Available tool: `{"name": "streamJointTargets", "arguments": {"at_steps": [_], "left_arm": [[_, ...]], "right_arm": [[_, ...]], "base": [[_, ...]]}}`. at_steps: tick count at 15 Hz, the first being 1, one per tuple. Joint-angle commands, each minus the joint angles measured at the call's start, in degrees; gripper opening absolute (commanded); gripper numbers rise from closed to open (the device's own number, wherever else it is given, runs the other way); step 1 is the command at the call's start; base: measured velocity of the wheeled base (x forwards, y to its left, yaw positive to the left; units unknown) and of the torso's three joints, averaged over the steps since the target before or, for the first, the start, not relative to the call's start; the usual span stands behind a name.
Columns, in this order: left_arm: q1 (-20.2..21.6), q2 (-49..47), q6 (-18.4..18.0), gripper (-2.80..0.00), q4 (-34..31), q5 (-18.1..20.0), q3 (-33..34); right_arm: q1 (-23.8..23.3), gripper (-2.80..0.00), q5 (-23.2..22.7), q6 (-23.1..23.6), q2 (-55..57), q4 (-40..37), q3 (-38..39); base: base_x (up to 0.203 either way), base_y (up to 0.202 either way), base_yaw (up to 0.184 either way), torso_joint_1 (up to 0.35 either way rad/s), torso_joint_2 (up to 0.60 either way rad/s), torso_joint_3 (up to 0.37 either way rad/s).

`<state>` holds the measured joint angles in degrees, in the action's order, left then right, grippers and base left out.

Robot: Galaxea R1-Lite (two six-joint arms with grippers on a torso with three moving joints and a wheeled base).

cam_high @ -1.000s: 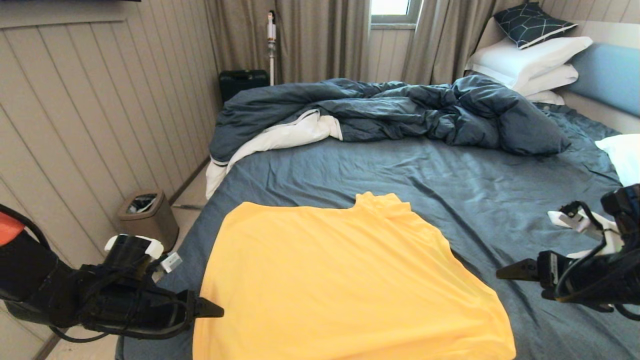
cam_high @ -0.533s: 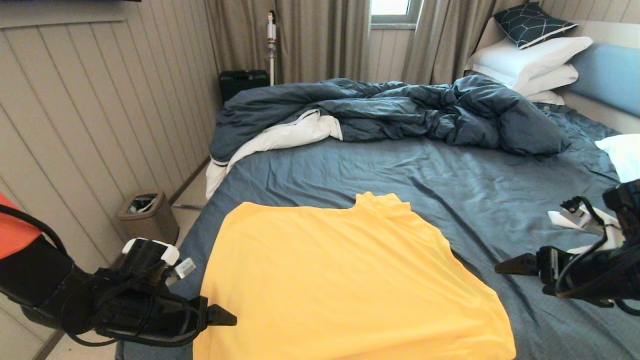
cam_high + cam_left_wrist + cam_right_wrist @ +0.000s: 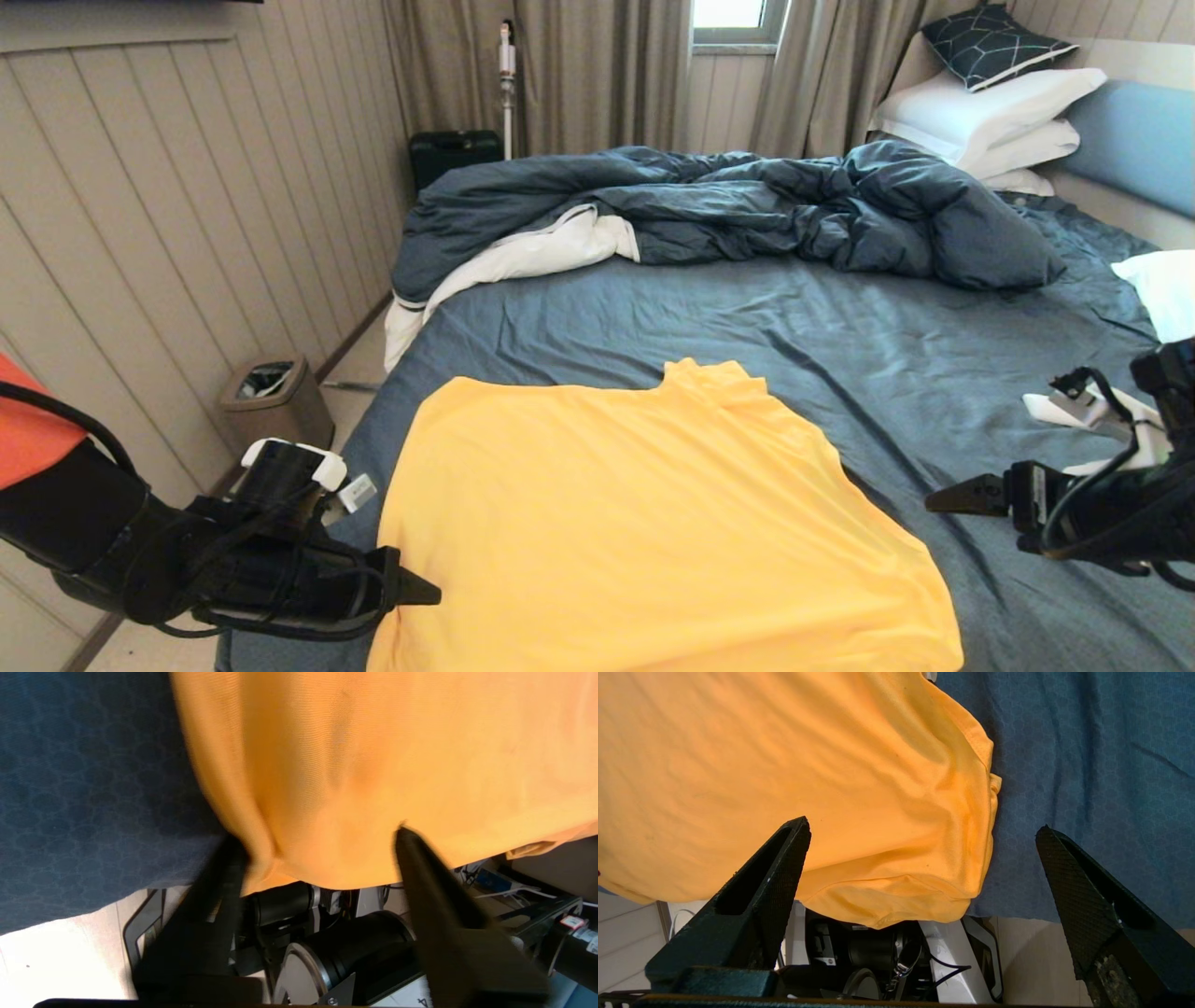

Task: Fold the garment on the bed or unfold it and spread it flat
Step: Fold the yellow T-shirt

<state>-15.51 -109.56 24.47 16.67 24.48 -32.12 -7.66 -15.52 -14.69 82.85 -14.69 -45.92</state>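
Note:
The yellow T-shirt, the garment [image 3: 644, 523], lies spread flat on the near part of the bed [image 3: 840, 327], neck toward the duvet. My left gripper [image 3: 422, 592] is at the shirt's near left edge. In the left wrist view it [image 3: 317, 842] is open, and the shirt's hanging edge [image 3: 355, 765] lies between its fingers [image 3: 229, 863]. My right gripper [image 3: 941, 501] hovers open over the sheet, a little to the right of the shirt's right edge. The right wrist view shows the shirt's near right corner [image 3: 896, 826] in line with that gripper's [image 3: 922, 833] gap.
A rumpled dark blue duvet [image 3: 728, 205] with white underside fills the bed's far half. White pillows [image 3: 990, 107] are stacked at the far right by the light blue headboard [image 3: 1134, 140]. A waste bin [image 3: 277, 401] stands on the floor by the panelled wall, left of the bed.
My left gripper has moved right and nearer, reaching the shirt's left edge and nudging it slightly. The right arm has barely moved.

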Motion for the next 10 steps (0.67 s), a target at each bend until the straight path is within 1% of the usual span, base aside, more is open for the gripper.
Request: {"name": "streamJointTargets", "arguments": {"at_steps": [1,3,10], "left_arm": [[0.04,0.14,-0.02,-2.8,0.28,0.13,0.56],[0.04,-0.03,-0.12,-2.8,0.29,0.13,0.57],[0.11,0.48,0.0,-2.8,1.87,0.05,0.62]], "right_arm": [[-0.07,0.0,-0.13,-0.14,-0.23,-0.1,0.31],[-1.11,0.0,-0.3,0.01,-0.32,-0.08,0.57],[-1.72,0.0,-0.45,0.02,-2.01,-0.32,0.66]], "base": [[0.0,0.0,0.0,0.0,0.0,0.0],[0.0,0.0,0.0,0.0,0.0,0.0],[0.0,0.0,0.0,0.0,0.0,0.0]]}}
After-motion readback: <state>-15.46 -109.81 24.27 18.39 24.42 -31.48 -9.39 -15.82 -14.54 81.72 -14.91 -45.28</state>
